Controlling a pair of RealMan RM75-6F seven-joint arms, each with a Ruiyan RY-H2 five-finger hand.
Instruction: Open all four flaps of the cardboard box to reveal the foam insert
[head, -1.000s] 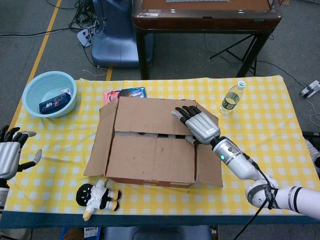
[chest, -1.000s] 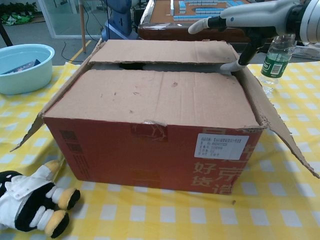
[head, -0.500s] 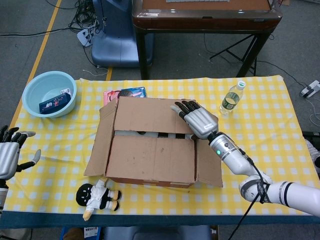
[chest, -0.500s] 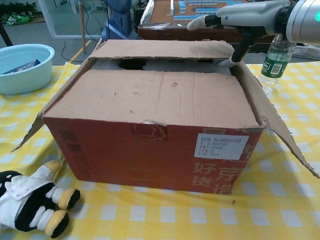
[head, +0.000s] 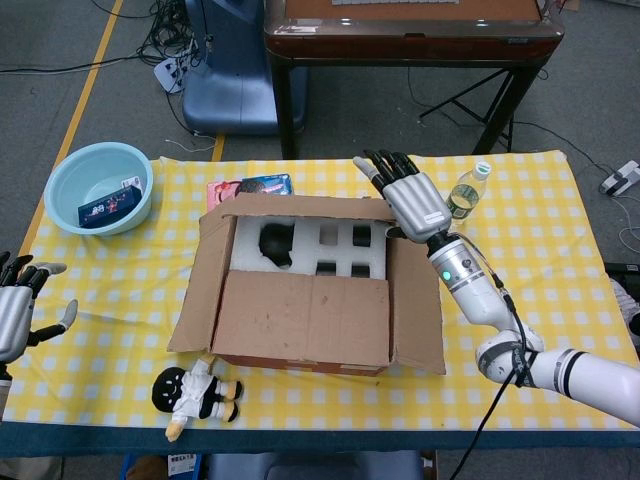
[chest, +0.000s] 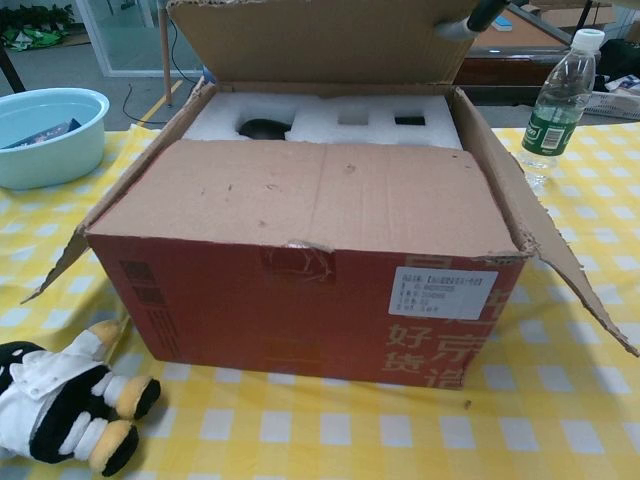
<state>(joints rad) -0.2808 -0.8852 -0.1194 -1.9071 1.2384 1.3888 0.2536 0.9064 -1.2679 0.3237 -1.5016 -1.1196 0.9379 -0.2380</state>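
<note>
The cardboard box (head: 300, 345) stands mid-table. Its far flap (chest: 320, 40) stands upright, and the white foam insert (head: 305, 245) with dark cut-outs shows under it (chest: 330, 115). The near flap (chest: 300, 195) lies flat over the front half. The left flap (head: 200, 275) and right flap (head: 418, 310) hang outward. My right hand (head: 412, 198) is at the far flap's right top corner. Its thumb (chest: 455, 28) lies on the inner face and its straight fingers (head: 385, 165) are behind. My left hand (head: 15, 312) hovers with fingers apart at the table's left edge, far from the box.
A plastic bottle (head: 463, 198) stands just right of my right hand. A light-blue basin (head: 98, 187) sits at the far left, a panda doll (head: 197, 390) lies in front of the box, and packets (head: 250, 187) lie behind it.
My right hand has swung the far flap from lying flat to upright, moving up and back. The foam insert has come into sight. The left hand has barely moved.
</note>
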